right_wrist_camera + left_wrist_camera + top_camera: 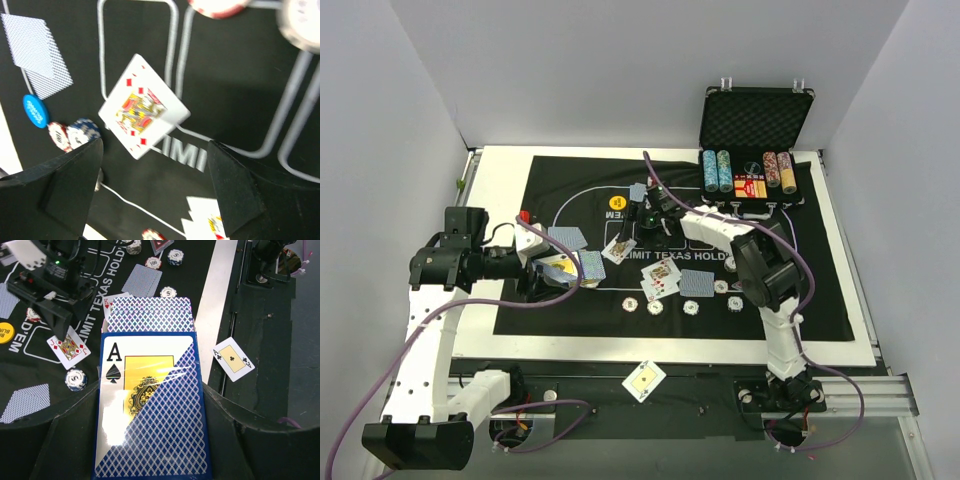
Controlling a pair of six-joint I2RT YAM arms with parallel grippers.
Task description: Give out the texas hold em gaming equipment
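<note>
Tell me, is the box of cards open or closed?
Open. The card box has no flap over its top end, and a stack of cards with blue patterned backs sticks out of it.

Close in on the deal: the card box (150,410) runs off the bottom edge of the left wrist view, its lower sides tucked behind the dark fingers (65,445) of the left gripper (150,405). The deck (149,310) inside shows only its top edges, and a king (107,304) behind it shows one corner. A yellow button disc (5,333) is sliced by the left edge. In the right wrist view, a face card (144,112) is too blurred to give its rank. A red-edged chip (217,5) and a pale chip (302,22) are cropped at the top, and the lettering on the blue disc (36,110) is illegible.
</note>
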